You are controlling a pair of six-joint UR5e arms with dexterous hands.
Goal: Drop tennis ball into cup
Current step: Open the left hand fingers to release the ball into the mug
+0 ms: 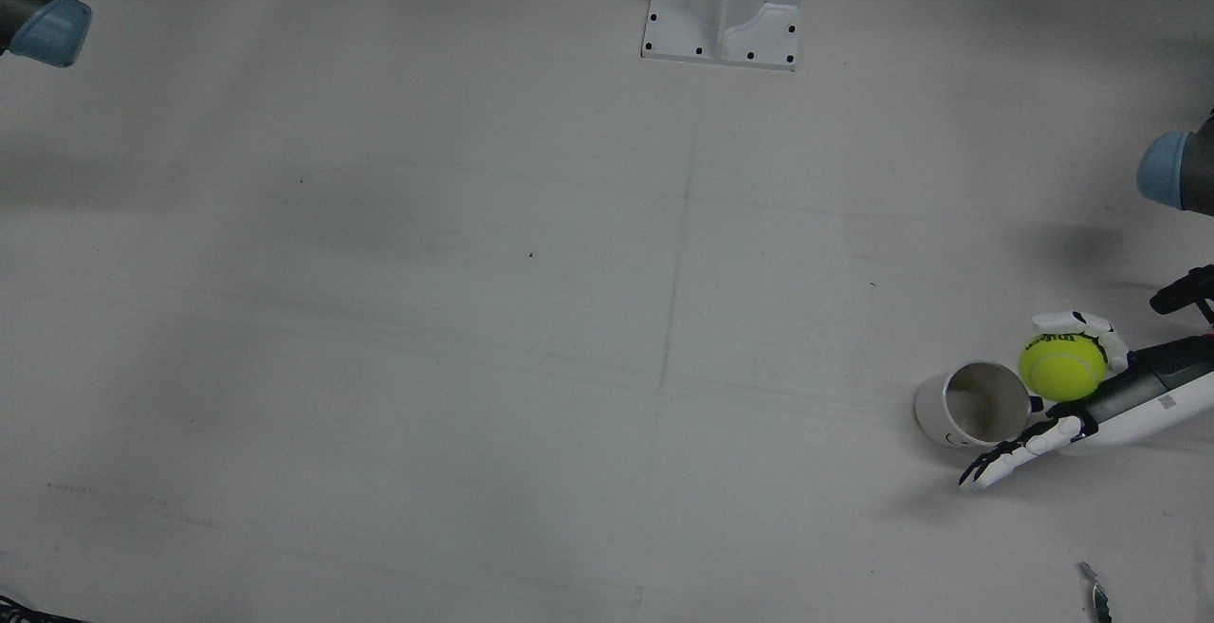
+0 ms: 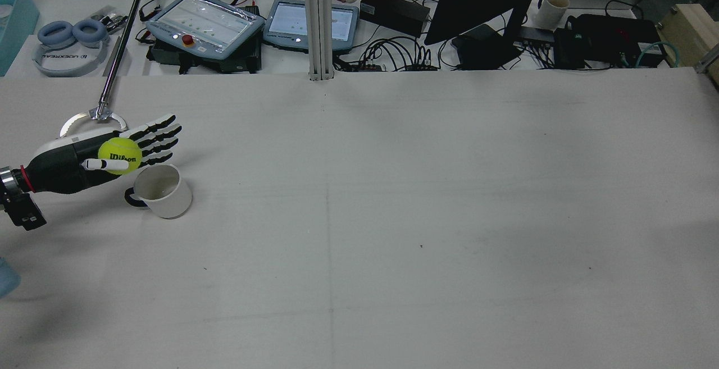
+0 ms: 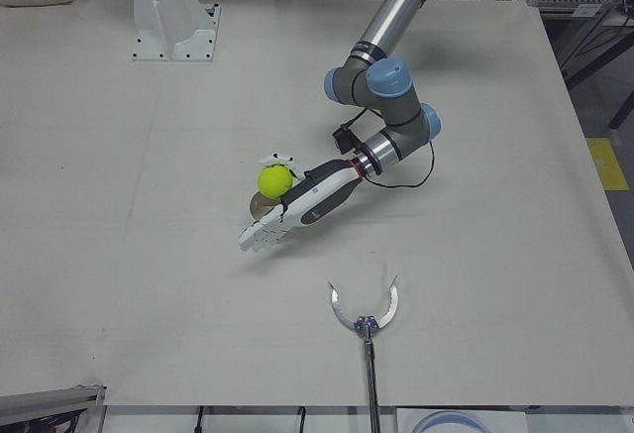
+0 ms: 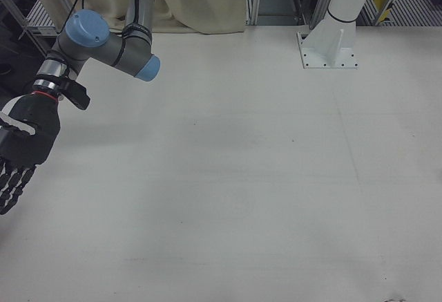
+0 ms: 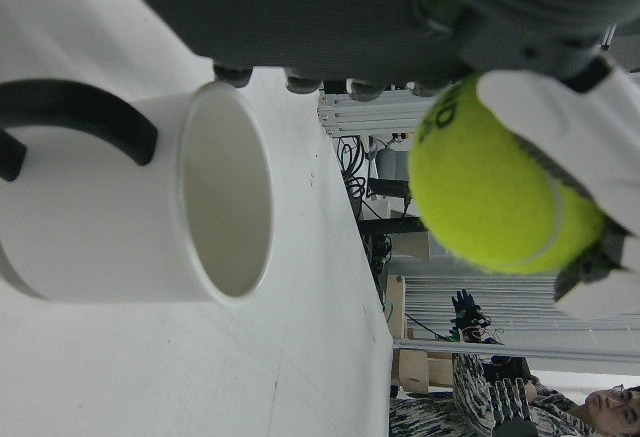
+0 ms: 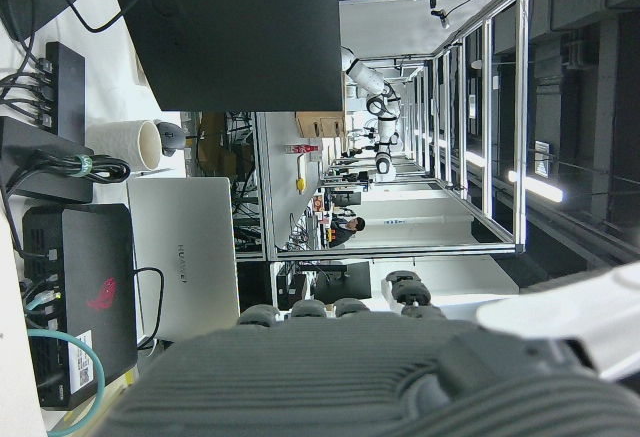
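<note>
The left hand (image 2: 84,161) pinches the Wilson tennis ball (image 2: 119,155) above the counter's (image 2: 393,217) left edge, just beside the white mug (image 2: 163,190). The light, felted ball resists slipping; grip across its middle.

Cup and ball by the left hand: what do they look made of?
Cup: likely glazed ceramic; smooth white wall, thick rim, dark handle, though plastic is possible. Tennis ball: fuzzy yellow-green felt, matte, with a pale seam line and black print. It rests in the left hand, whose fingers look like hard black-and-white plastic.
</note>
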